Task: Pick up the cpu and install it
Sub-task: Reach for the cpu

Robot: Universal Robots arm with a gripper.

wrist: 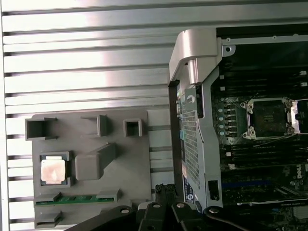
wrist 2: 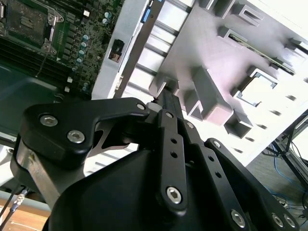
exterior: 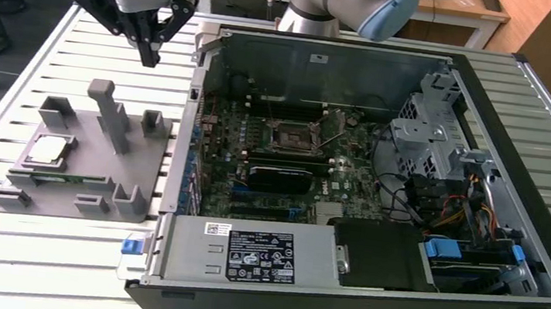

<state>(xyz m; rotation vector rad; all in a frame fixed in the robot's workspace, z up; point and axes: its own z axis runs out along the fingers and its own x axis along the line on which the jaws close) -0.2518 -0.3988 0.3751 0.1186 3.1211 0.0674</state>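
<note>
The cpu (exterior: 49, 148) is a small silvery square lying flat in a pocket of the grey fixture block (exterior: 96, 173), on the slatted table at the exterior view's left. It also shows in the first wrist view as the cpu (wrist: 53, 171) and in the second wrist view as a pale cpu (wrist 2: 257, 90). My gripper (exterior: 150, 53) hangs well above the table, beyond the fixture's far edge and apart from the cpu. Its fingers (wrist 2: 166, 96) are shut together on nothing. The black motherboard socket (exterior: 292, 134) sits inside the open computer case, and the socket (wrist: 268, 118) looks bare.
The open computer case (exterior: 544, 255) takes up the middle and the exterior view's right, its raised metal wall (wrist: 192, 62) standing between fixture and motherboard. A green memory stick (wrist: 77, 198) lies in a fixture slot. Tall fixture posts (exterior: 111, 116) rise near the cpu.
</note>
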